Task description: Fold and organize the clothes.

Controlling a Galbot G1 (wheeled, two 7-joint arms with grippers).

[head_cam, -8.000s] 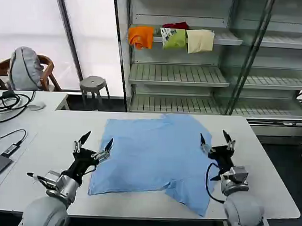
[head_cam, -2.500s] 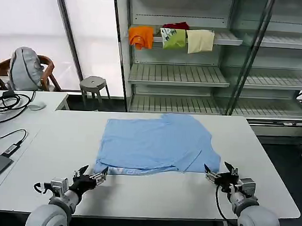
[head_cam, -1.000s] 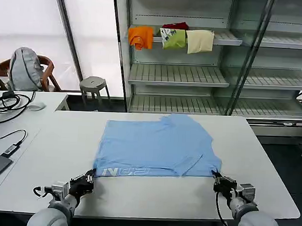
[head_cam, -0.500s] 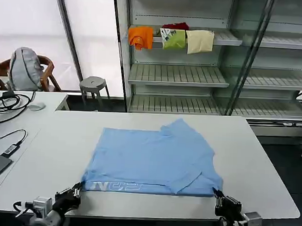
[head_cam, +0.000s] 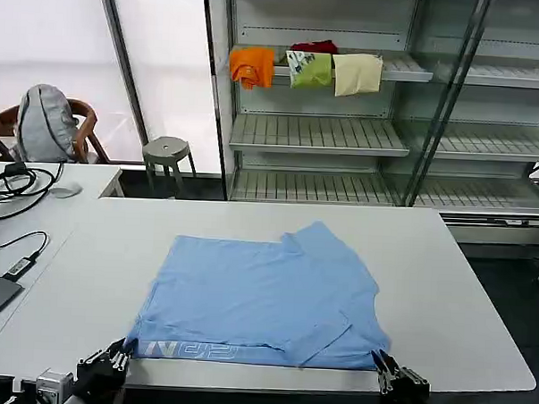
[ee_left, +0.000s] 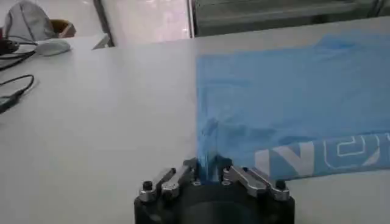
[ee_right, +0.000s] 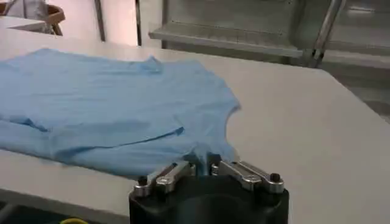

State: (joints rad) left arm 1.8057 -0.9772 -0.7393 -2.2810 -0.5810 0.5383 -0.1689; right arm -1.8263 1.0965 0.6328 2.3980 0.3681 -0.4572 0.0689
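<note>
From my head camera I see the T-shirt [head_cam: 261,300] lying on the white table [head_cam: 462,291], between my two grippers and stretching away from them toward the far side. My left gripper [head_cam: 110,367] is at its near left corner and my right gripper [head_cam: 396,382] at its near right corner, both at the table's near edge. The shirt looks folded once, with the pale lettering [head_cam: 187,350] along the near hem, just beside my left gripper. I judge the folding is only begun: more folds are left, and one sleeve sticks out on the far side.

In my left wrist camera, my left gripper [ee_left: 210,176] is closed tight on the corner of the T-shirt [ee_left: 292,103]; the cloth rises a little into the fingers [ee_left: 244,178].

In my right wrist camera, my right gripper [ee_right: 204,164] is also pinched closed on the hem of the T-shirt [ee_right: 116,103], with cloth bunched between the fingers [ee_right: 241,170].
</note>
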